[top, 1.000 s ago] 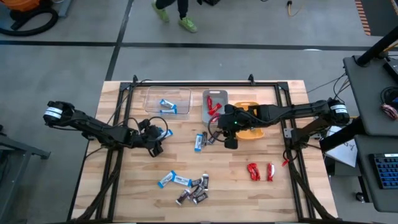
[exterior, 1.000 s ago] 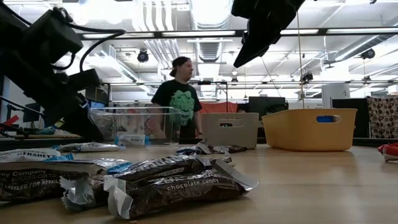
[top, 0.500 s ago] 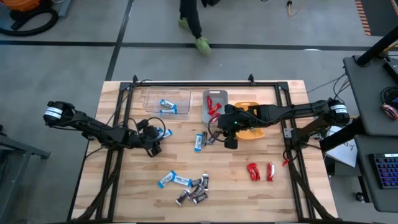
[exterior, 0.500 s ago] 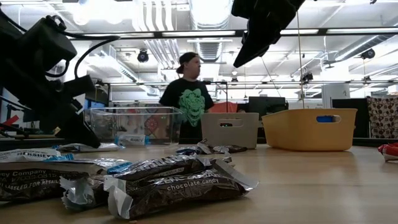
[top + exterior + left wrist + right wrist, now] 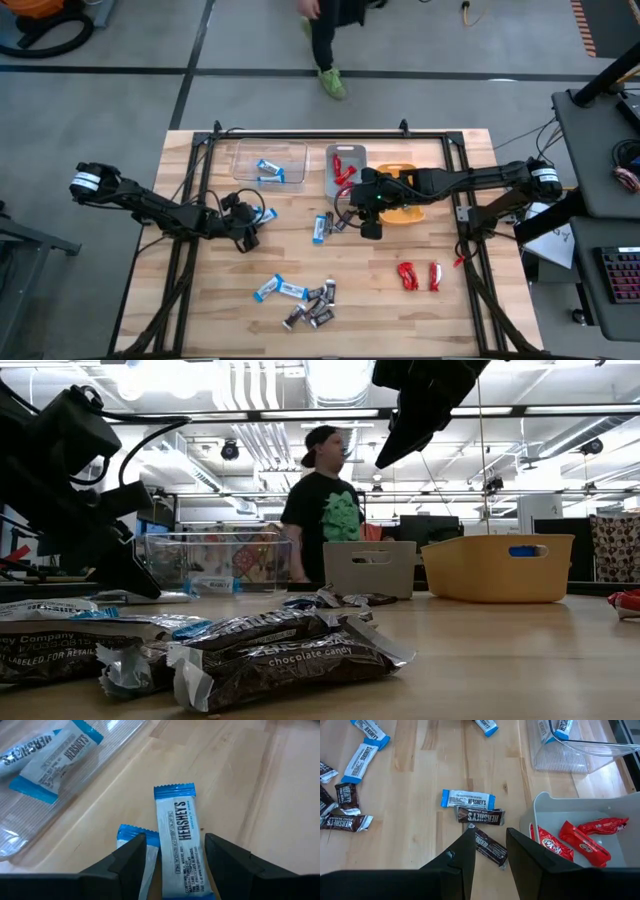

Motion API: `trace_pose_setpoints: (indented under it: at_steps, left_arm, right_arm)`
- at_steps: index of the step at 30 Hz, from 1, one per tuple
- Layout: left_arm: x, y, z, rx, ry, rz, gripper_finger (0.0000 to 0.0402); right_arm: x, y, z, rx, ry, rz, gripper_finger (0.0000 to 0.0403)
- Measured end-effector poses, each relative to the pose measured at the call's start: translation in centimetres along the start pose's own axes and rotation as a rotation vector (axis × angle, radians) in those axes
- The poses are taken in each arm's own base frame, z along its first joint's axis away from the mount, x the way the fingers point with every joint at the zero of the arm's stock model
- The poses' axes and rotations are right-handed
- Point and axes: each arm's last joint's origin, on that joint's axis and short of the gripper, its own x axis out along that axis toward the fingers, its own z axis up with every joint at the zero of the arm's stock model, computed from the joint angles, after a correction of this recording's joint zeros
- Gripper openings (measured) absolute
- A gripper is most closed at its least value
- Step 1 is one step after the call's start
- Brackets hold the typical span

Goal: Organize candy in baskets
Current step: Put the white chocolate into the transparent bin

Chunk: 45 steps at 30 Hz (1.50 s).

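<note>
While some candy sits in the clear basket (image 5: 268, 160) and grey basket (image 5: 346, 168), we have lots left on the table (image 5: 440, 310). Our left gripper (image 5: 175, 855) straddles a blue bar (image 5: 179, 840), fingers apart. Our right gripper (image 5: 489, 851) hovers half open over a brown bar (image 5: 490, 847).

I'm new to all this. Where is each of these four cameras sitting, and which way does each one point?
High view: overhead, straight down; both arms, left gripper, right gripper.
Low view: at tabletop height, level across the table past dark brown bars to the orange-yellow bin; arms hang from above.
Left wrist view: on the left arm, over a blue-and-white bar between its open fingers.
Right wrist view: on the right arm, over the grey-blue bin.
Shared: the clear bin.
</note>
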Motion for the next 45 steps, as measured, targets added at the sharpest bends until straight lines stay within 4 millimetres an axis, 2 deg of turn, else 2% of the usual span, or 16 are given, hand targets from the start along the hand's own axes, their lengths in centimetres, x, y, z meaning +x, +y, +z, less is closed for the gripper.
trace_pose_setpoints:
  at_steps: [13, 27, 31, 38, 45]
  left_arm:
    - [0.1, 0.2, -0.6, -0.051, 0.008, -0.008, 0.0173]
    - [0.0, 0.1, -0.6, -0.056, 0.023, -0.041, 0.005]
    - [0.0, 0.0, -0.5, -0.055, 0.018, -0.042, 0.0033]
    - [-0.1, -0.7, 1.1, 0.004, -0.001, -0.079, 0.0002]
    - [-0.4, -1.4, 2.8, 0.008, -0.036, -0.112, 0.0001]
  right_arm:
    - [0.0, 0.0, 0.0, -0.001, 0.0, 0.0, 0.0102]
    - [0.0, 0.0, 0.0, -0.001, 0.0, 0.0, 0.0102]
    - [0.0, 0.0, 0.0, -0.001, 0.0, 0.0, 0.0102]
    - [0.0, 0.0, 0.0, -0.001, -0.001, 0.0, 0.0102]
    - [0.0, 0.0, 0.0, -0.001, -0.001, 0.0, 0.0102]
